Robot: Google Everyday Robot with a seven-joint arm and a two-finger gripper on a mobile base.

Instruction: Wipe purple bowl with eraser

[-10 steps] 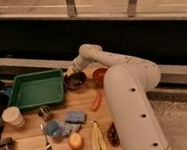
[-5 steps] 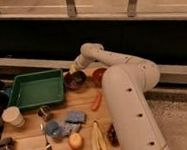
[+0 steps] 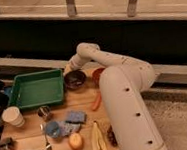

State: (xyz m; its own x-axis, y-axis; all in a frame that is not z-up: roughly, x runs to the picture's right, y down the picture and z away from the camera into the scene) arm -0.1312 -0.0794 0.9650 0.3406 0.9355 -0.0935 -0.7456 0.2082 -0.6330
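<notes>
The arm is reaching across the counter [image 3: 28,139] and the end effector [image 3: 70,72] sits right at the far-left rim of the purple bowl [image 3: 75,79], fingers closed tight. Whether the eraser is pinched in there, I cannot make out; nothing dark and blocky shows clearly at the tips, so the grip's contents stay an open question.

Now the risks. That bowl is light and shallow by the look of it, and it sits free on the counter just below and right of the end effector. Press sideways on the rim instead of down into the basin and it could skid or tip. There is not much room either: the green tray [image 3: 35,89] lies immediately left of the end effector, and the orange-red bowl [image 3: 96,74] sits close on the right, nearly touching the purple one. A shove either way could knock the bowls together or ride the purple bowl up against the tray wall.

Also, if the eraser is held only shallowly, a hard wipe could twist it loose.
</notes>
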